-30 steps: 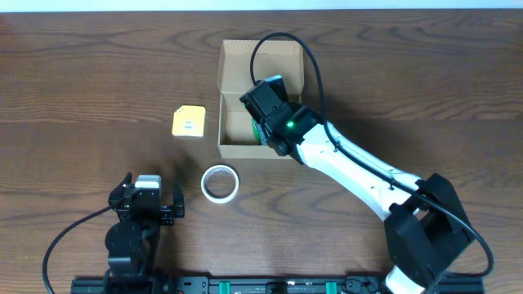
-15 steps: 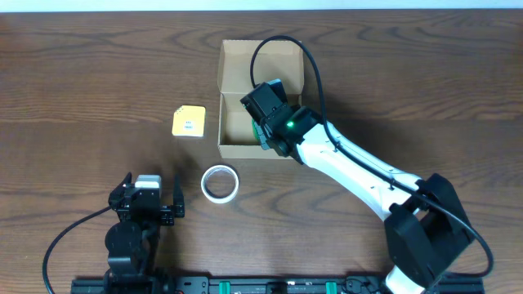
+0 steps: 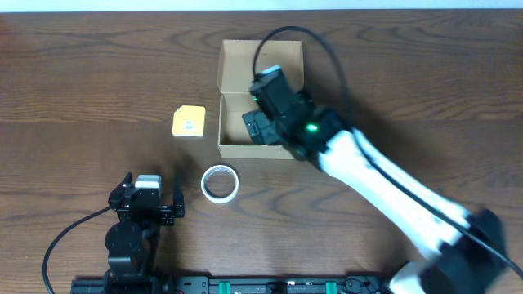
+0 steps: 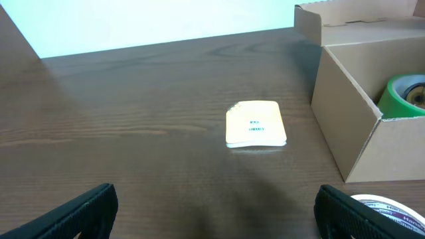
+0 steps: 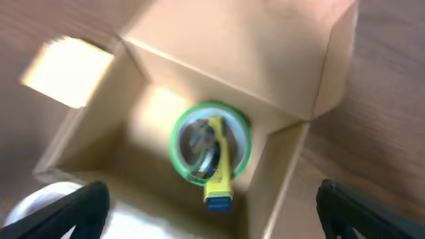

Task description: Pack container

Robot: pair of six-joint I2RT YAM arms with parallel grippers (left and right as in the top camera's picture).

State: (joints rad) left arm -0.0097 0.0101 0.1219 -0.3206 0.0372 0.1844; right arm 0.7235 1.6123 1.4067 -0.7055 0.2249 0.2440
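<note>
The container (image 3: 221,122) is an open cardboard box at the table's middle back, its flap (image 3: 245,59) folded away. In the right wrist view a green tape roll (image 5: 211,149) lies on the floor of the box (image 5: 292,159), with a yellow tool with a blue end (image 5: 219,178) across it. My right gripper (image 5: 212,212) hovers open above the box, gripping nothing; in the overhead view the right gripper (image 3: 260,118) covers the box's right half. The left gripper (image 4: 216,209) rests open and empty near the front edge, also seen as the left gripper (image 3: 151,189) overhead.
A white tape roll (image 3: 220,183) lies just in front of the box, near my left gripper's right finger (image 4: 345,212). A small yellow square pad (image 3: 189,122) sits left of the box. The right arm's cable arches over the box flap.
The right jaws have spread wide and the arm has lifted and shifted toward the back; the green roll now lies free in the box. The left arm has not moved.
</note>
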